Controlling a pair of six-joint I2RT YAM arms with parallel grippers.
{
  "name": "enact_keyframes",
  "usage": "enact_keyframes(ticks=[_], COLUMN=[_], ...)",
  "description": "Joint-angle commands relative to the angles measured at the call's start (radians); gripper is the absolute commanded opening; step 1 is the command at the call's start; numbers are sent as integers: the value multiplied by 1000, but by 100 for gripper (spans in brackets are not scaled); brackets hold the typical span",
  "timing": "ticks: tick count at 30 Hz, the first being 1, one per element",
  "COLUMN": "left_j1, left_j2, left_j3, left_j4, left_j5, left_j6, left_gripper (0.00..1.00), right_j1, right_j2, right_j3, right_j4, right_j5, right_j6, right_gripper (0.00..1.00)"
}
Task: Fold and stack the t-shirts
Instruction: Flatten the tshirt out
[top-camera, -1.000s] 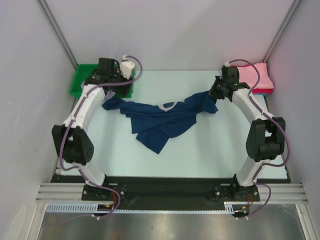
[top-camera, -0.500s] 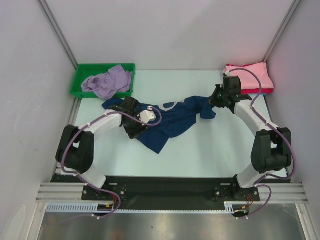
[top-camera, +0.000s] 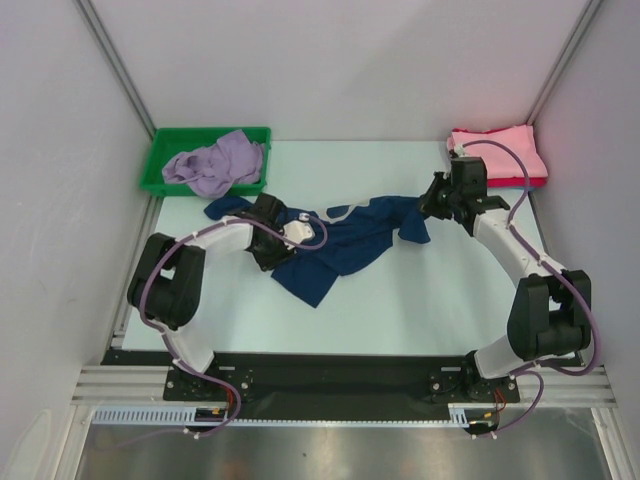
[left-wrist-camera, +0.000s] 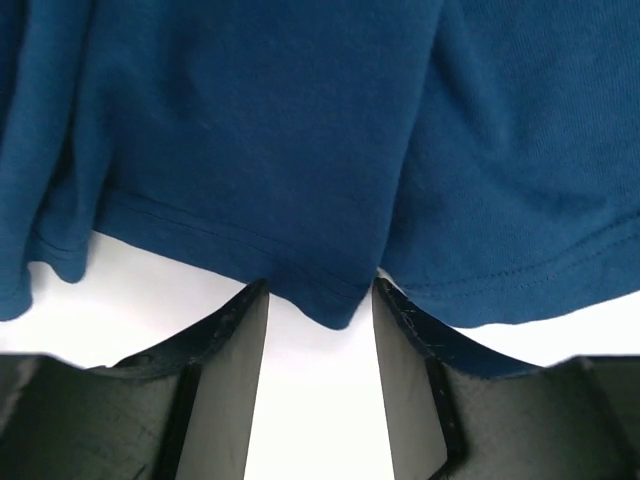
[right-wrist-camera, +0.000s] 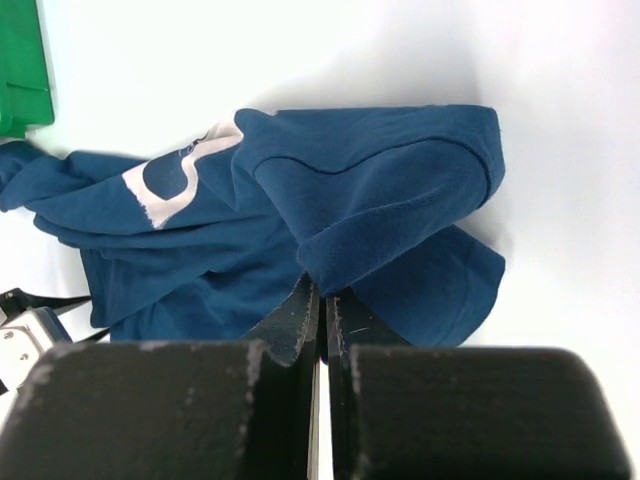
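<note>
The navy blue t-shirt (top-camera: 340, 245) lies crumpled mid-table, its pale print partly showing (right-wrist-camera: 170, 175). My left gripper (top-camera: 268, 252) is low over its left part, open; in the left wrist view a point of the hem (left-wrist-camera: 340, 305) sits between the fingertips of the left gripper (left-wrist-camera: 320, 300), ungrasped. My right gripper (top-camera: 432, 200) is shut on a rolled fold at the shirt's right end, which also shows in the right wrist view (right-wrist-camera: 322, 290). The lavender t-shirt (top-camera: 215, 160) lies bunched in the bin. The pink and red folded t-shirts (top-camera: 500, 150) are stacked at the far right corner.
The green plastic bin (top-camera: 160, 150) stands at the far left corner; its edge shows in the right wrist view (right-wrist-camera: 20, 70). Grey walls close in the table on three sides. The black base rail (top-camera: 330, 375) runs along the near edge.
My left arm swung from over the green bin down onto the navy shirt's left part, uncovering the lavender shirt. My right gripper shifted slightly toward the near edge, still holding its fold.
</note>
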Motion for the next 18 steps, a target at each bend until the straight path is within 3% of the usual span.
enact_keyframes(ticks=[1,5,8,12,14,18], left_j1=[10,23,21,21,30,102], left_j2=[11,32,63,52,-12,-192], left_j3=[37,46,61,72,94,278], left_j4=[25,48,41,5,-40,-220], left_j5=[6,-14,-14,11,12,90], left_j6=[36,43,40,24,-13,-99], left_gripper=[51,44,29,0,0,0], right_j1=[2,4,2,-4,-16,-71], right_j2=[-39,-53,-57,-82,-102,-188], right_j3=[-3,-2,-2,4,33,134], right_j4=[32,32,32,14,-32,-185], right_j5=[-15,-17,-14,-5,6,-3], right_j6=[3,-10,-14,-12,-10,-21], right_gripper=[0,0,0,0,0,0])
